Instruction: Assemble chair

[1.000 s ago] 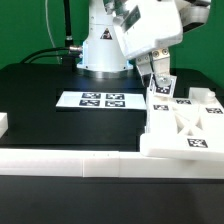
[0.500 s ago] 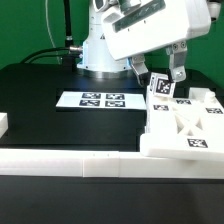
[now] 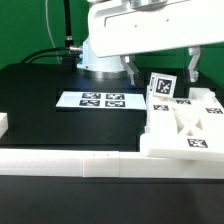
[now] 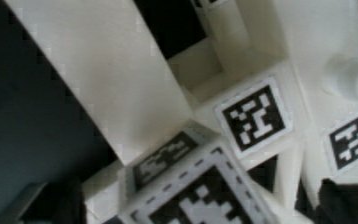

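From my screen I see a green backdrop (image 3: 30, 25) behind the black tabletop (image 3: 40, 115). A low white border wall (image 3: 70, 162) runs along its near edge, the marker board (image 3: 103, 99) lies flat mid-table, and black cables (image 3: 45, 55) trail at the back. Light is even.

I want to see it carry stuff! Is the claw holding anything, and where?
Nothing is held. The gripper is open, its fingers apart on either side of the upright chair piece, not touching it.

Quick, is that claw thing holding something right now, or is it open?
Gripper: open, jaws spread wide to either side of the upright chair part, not clamped on it; holding nothing.
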`<state>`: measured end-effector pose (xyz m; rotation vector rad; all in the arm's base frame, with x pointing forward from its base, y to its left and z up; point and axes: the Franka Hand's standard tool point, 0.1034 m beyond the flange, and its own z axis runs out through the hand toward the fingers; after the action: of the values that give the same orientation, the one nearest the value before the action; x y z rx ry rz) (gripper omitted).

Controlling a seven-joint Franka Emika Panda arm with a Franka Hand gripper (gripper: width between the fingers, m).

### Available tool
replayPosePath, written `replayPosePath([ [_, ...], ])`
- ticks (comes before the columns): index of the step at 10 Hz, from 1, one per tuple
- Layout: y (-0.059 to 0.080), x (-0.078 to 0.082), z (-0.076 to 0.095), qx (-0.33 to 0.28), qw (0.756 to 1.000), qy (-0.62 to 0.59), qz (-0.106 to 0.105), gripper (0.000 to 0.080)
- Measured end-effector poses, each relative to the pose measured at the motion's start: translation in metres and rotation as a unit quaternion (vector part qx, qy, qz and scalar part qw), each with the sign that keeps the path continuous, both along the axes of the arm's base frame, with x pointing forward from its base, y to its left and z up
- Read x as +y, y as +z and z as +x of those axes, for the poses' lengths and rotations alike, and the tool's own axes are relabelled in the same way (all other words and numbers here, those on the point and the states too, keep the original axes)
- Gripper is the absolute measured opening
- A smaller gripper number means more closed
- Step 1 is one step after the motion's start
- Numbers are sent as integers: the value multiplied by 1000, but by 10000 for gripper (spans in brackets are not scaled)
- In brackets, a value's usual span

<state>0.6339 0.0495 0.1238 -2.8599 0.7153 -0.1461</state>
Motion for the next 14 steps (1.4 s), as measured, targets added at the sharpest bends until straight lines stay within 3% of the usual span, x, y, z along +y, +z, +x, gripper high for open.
replayPosePath([
  [4, -3, -2, -1, -18, 991, 133, -23, 649],
  [6, -7, -6, -3, -28, 970, 236, -48, 649],
  [7, -7, -6, -3, -30, 966, 253, -51, 649],
  [9, -8, -6, -3, -31, 963, 262, -51, 378],
  [10, -8, -6, -3, -31, 963, 262, -51, 378],
  [11, -8, -6, -3, -31, 963, 262, -51, 267],
  [14, -8, -6, -3, -29, 967, 246, -49, 267],
])
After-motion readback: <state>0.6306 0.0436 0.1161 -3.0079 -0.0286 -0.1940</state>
